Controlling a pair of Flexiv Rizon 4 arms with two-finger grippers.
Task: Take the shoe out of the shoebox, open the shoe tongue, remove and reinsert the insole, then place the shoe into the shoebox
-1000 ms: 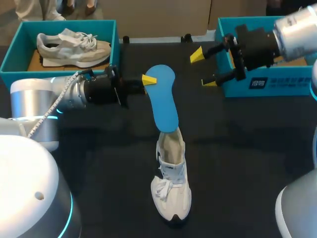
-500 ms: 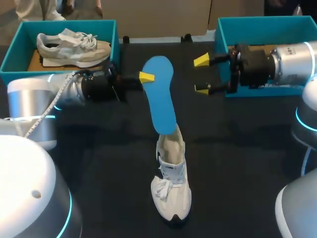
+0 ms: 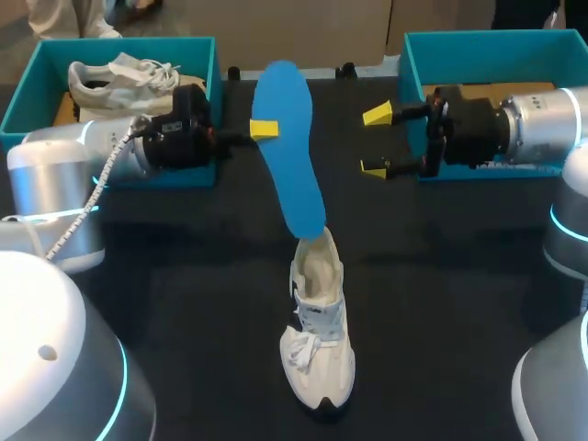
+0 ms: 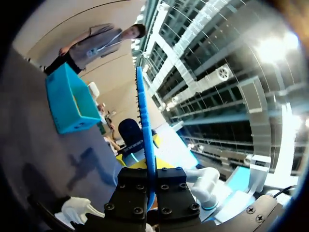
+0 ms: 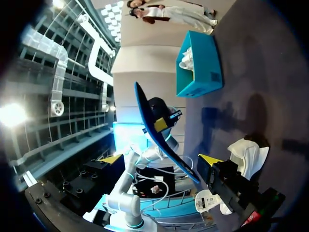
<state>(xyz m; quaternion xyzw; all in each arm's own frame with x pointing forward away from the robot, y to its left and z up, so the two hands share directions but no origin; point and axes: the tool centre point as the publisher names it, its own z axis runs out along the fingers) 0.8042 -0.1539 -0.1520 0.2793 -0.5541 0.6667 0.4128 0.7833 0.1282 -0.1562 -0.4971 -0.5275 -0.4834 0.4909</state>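
A white shoe (image 3: 317, 340) lies on the dark table, toe toward the front. A long blue insole (image 3: 288, 152) is held slanted in the air, clear of its opening. My left gripper (image 3: 262, 130) is shut on the insole's upper part from the left. In the left wrist view the insole (image 4: 145, 130) stands edge-on, pinched between the fingers of my left gripper (image 4: 150, 193). My right gripper (image 3: 375, 142) stands open just right of the insole, apart from it. In the right wrist view the insole (image 5: 159, 130) crosses ahead of my right gripper (image 5: 161, 159), with the shoe (image 5: 246, 154) beside it.
A teal shoebox (image 3: 409, 55) stands at the back right, behind my right arm. A second teal box (image 3: 18, 101) at the back left holds a grey-and-white shoe (image 3: 119, 78). My left arm lies in front of that box.
My left gripper has raised the insole's upper end and carried it back and slightly left, clear of the shoe. My right gripper has levelled and come a little lower.
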